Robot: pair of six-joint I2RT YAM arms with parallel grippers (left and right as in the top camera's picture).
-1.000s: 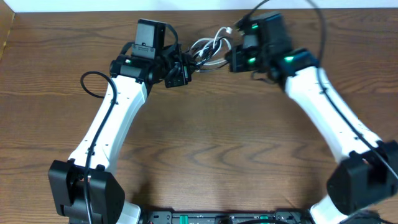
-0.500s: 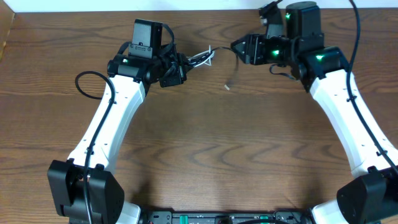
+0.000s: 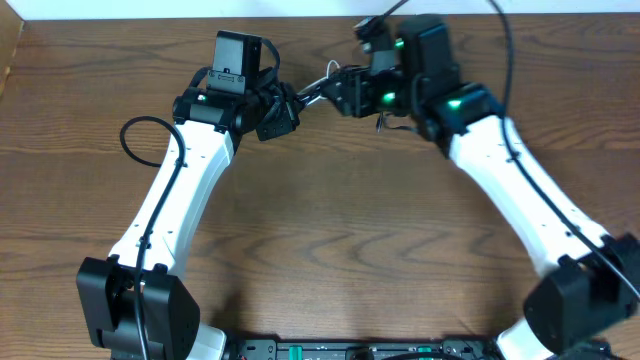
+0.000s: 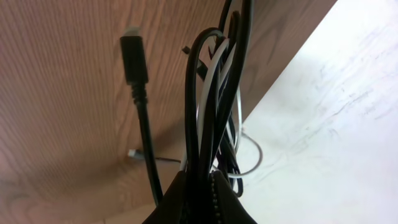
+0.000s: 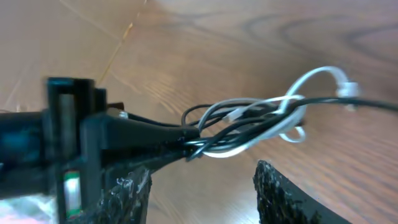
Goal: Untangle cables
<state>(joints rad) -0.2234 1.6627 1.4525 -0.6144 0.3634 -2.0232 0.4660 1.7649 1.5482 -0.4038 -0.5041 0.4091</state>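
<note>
Tabletop: brown wood-grain tabletop (image 3: 330, 250), bare across the middle and the near side.
Room: a white surface (image 4: 336, 124) begins right behind the far edge of the tabletop. A paler wood strip shows at the far left corner.
Cables: the cables (image 3: 316, 87) hang in one bunch above the tabletop close to its far edge, about midway along it, between the two grippers.
Black cable: the black cable (image 4: 144, 134) has one end hanging free beside the bunch, with a small plug at its tip.
White cable: the white cable (image 5: 314, 76) runs through the black strands and sticks out in a loop at the end of the bunch away from the left gripper.
Left gripper: the left gripper (image 3: 283, 108) is clamped on the bunch, and both colours come out of its closed jaws.
Right gripper: the right gripper (image 5: 202, 173) has its jaws apart. The bunch lies ahead of the gap, unclamped.
</note>
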